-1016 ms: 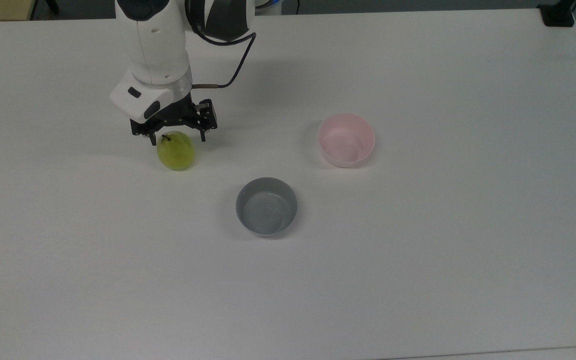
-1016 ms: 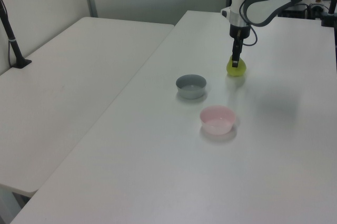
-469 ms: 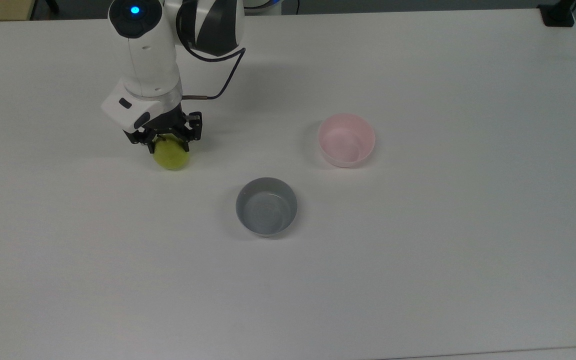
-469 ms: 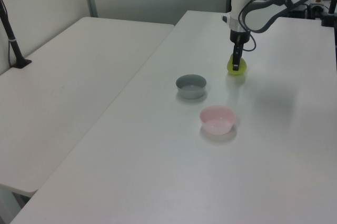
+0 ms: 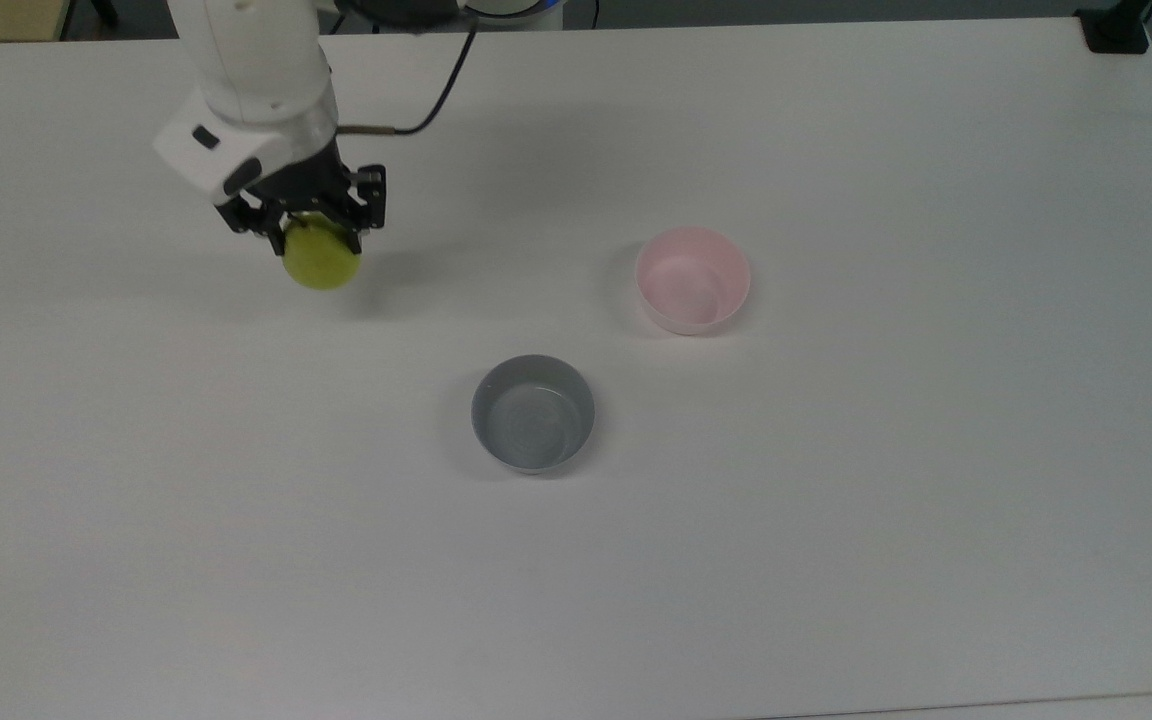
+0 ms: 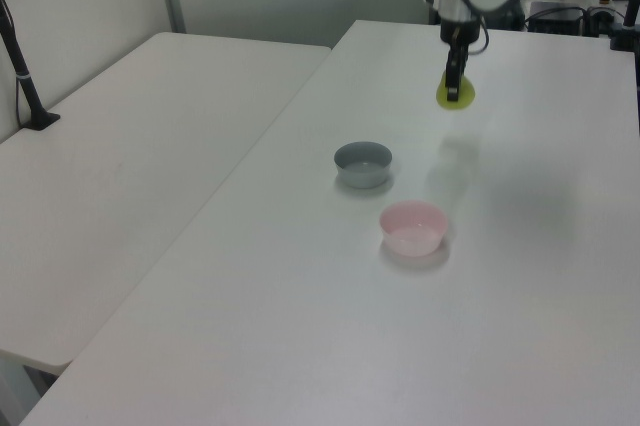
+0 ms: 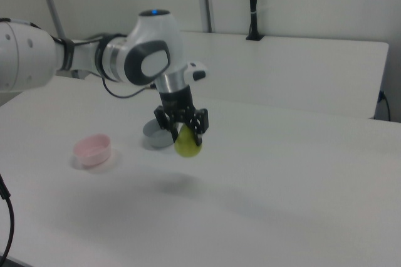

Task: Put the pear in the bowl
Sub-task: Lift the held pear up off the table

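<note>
Now the pear (image 5: 320, 262) is held clear of the table (image 5: 836, 560), clamped between the fingers of the gripper (image 5: 314, 234), whereas half a second ago it was still seated on the tabletop with the fingers closed around its upper part, and a second ago the fingers were spread just above it. In the right view the fruit (image 7: 187, 144) is seen hanging well above the surface, with a soft shadow cast on the table below it, and the gripper (image 7: 183, 128) is pointed straight down. In the left view the pear (image 6: 456, 96) is shown higher in the picture than before, gripped by the gripper (image 6: 455, 86), and a faint shadow is left lower down on the table. In the top view the arm has been shifted toward the top view's left and upward, so that the pear is now seen farther from both bowls than it was. The pink bowl (image 5: 692, 279) has not been moved and remains empty, well apart from the pear toward the top view's right. The grey bowl (image 5: 533, 412) is likewise unchanged, standing between the two and lower in the top view. In the right view the pink bowl (image 7: 93, 149) is seen to the right view's left of the lifted pear, and the grey bowl (image 7: 155, 135) is partly hidden behind the gripper.
</note>
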Robot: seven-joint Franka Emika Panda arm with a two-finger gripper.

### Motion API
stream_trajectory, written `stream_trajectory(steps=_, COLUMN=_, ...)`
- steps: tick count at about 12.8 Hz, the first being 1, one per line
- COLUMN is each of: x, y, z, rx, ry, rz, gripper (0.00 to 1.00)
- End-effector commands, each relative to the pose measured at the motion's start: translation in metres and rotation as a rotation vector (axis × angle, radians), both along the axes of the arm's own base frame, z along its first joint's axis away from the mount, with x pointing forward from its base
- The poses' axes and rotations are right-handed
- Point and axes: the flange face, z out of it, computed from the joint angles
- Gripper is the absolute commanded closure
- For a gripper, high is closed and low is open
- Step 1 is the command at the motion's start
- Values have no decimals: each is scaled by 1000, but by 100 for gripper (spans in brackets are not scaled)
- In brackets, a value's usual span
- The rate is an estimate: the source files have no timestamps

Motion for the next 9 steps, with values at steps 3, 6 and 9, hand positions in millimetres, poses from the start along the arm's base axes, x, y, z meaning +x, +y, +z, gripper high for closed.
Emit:
stream_trajectory(steps=3, x=-9, y=12, z=114, rx=40, ry=11, rz=-31, gripper=100)
stream_trajectory(steps=6, x=-16, y=19, z=151, rx=95, ry=37, rz=-38, gripper=100)
stream_trajectory(steps=9, x=-31, y=48, z=178, rx=112, ry=23, rz=-86, gripper=100)
